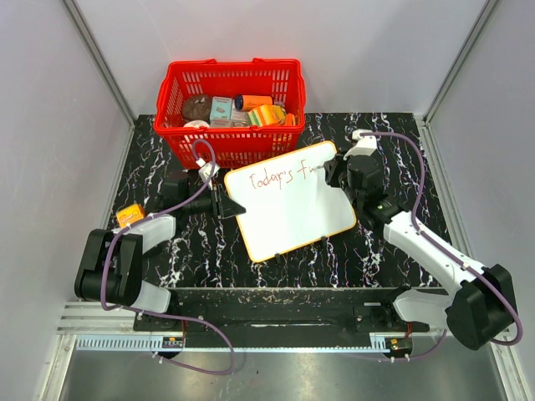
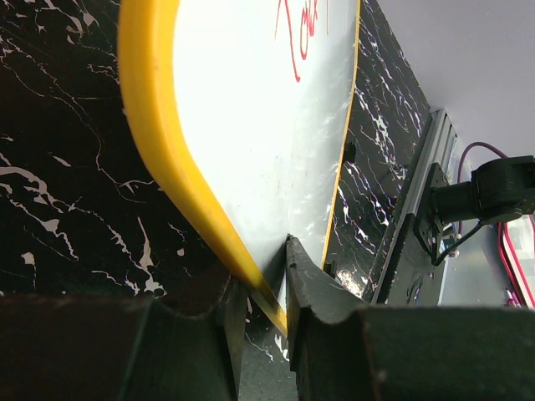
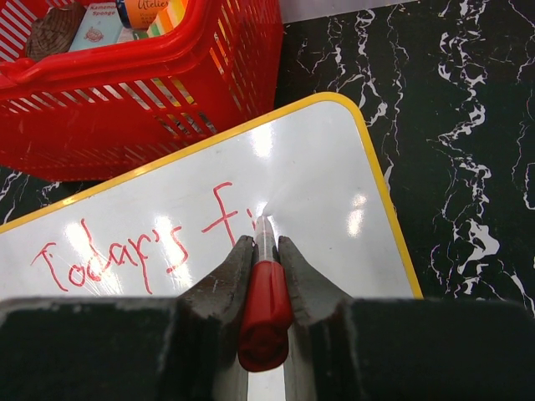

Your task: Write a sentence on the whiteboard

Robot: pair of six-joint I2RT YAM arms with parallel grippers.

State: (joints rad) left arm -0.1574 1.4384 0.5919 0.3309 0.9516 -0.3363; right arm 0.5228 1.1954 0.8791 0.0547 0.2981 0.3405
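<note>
The whiteboard (image 1: 288, 209) lies tilted on the black marble table, white with a yellow rim. Red lettering (image 1: 272, 179) on it reads "Today's f" and the start of another letter; it also shows in the right wrist view (image 3: 117, 255). My left gripper (image 2: 263, 292) is shut on the whiteboard's left yellow edge (image 2: 159, 142). My right gripper (image 3: 266, 246) is shut on a red marker (image 3: 266, 313), its tip touching the board just right of the "f". In the top view the right gripper (image 1: 334, 171) is at the board's upper right.
A red basket (image 1: 230, 109) with packets and a cup stands right behind the board. An orange object (image 1: 129, 215) lies by the left arm. Grey walls enclose the table on three sides.
</note>
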